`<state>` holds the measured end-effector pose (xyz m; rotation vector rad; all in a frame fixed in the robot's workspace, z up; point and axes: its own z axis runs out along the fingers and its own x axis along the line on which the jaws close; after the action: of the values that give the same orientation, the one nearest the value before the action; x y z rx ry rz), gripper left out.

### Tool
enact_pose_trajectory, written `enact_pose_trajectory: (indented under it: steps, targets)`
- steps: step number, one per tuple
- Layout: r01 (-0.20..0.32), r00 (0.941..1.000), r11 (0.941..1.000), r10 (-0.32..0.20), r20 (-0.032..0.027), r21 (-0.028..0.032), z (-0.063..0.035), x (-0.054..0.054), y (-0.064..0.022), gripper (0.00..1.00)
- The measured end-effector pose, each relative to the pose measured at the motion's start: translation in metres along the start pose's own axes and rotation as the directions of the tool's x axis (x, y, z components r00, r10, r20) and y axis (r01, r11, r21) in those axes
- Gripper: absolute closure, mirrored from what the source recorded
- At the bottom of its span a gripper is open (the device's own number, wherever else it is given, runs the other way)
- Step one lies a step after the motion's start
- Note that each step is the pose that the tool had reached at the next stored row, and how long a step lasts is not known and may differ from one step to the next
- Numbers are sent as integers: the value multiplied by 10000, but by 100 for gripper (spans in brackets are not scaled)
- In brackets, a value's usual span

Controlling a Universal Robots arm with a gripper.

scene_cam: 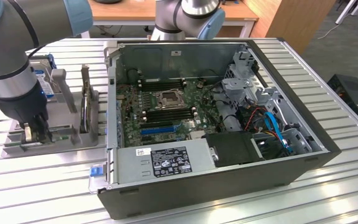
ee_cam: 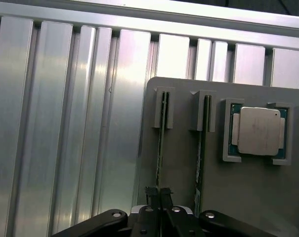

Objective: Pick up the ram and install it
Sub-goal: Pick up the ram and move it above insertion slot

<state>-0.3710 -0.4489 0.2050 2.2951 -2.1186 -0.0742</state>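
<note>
Nearest the lens: gripper [ee_cam: 159, 193], jaws pinched together on the thin edge of the ram [ee_cam: 161, 148]. Ram seen edge-on, standing in a slot of the grey holder [ee_cam: 248, 197], far end in a bracket. Just beside it, a second stick [ee_cam: 200, 148] in its own slot. Beyond that, a silver processor chip [ee_cam: 258, 131] in a square pocket.

Exterior view, left to right: arm [scene_cam: 11, 70] reaching down into the holder on the slatted aluminium table [scene_cam: 36, 186]. Open computer case [scene_cam: 197, 191] mid-table, motherboard [scene_cam: 191, 88] exposed inside, memory slots [scene_cam: 166, 113] beside the socket [scene_cam: 168, 99]. Black box [scene_cam: 353, 95] on the floor, far right.
</note>
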Motion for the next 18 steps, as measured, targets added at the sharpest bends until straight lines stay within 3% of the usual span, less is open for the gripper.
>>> enact_pose_trajectory:
  steps: [18]
  targets:
    - [-47,10000,10000,47,1,0,-255,-6,10,87]
